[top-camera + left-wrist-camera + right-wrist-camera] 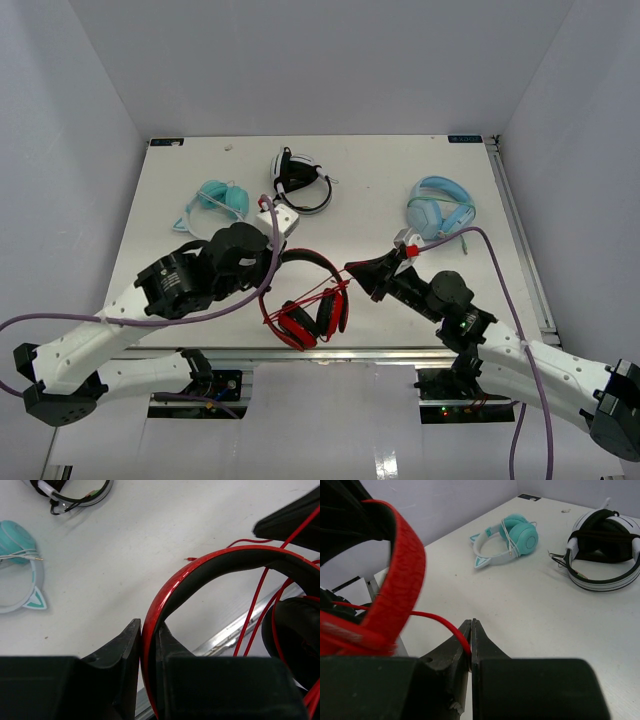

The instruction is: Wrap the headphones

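Observation:
The red headphones (300, 322) with black ear pads hang in the air above the table's front part, between my two arms. My left gripper (277, 262) is shut on the red headband (200, 567), with one finger on each side of it (148, 635). The thin red cable (322, 291) runs taut from the ear cups across to my right gripper (355, 270). That gripper (471, 626) is shut on the cable (435, 617), just right of the headband (402, 575). Several strands of cable (255, 605) cross inside the headband arc.
Teal cat-ear headphones (222, 198) lie at the back left, and they also show in the right wrist view (512, 535). A black-and-white pair (300, 180) lies at the back centre. A light-blue pair (440, 205) lies at the right. The table's metal front edge (235, 630) is under the red headphones.

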Robot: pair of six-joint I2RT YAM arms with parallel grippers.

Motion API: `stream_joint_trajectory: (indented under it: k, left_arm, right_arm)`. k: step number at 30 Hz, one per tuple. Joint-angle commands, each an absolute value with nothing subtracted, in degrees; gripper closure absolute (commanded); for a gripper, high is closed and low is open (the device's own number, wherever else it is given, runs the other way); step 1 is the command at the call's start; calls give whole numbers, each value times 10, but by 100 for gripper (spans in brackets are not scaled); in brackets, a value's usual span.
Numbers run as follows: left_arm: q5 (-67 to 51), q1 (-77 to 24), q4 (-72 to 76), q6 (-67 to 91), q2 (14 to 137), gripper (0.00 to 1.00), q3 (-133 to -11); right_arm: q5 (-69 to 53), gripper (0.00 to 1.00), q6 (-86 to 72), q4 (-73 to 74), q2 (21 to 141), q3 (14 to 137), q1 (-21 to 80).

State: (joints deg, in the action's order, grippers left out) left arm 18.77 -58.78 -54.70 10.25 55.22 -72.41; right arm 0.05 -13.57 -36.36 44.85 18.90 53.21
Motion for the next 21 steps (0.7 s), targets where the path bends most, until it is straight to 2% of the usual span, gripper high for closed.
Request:
stream_joint_trajectory:
  k: [1,13,21]
  left_arm:
    - [280,-588,-493,87,584,100,-708]
    - [301,-588,-403,84,568,100,-683]
    - [312,-588,-394,61,572,100,-652]
  right_arm:
    - [-4,92,-148,-215,409,239,528]
    - [25,92,-174,-102,364,245,529]
    - [-20,92,-169,-79,333,276,528]
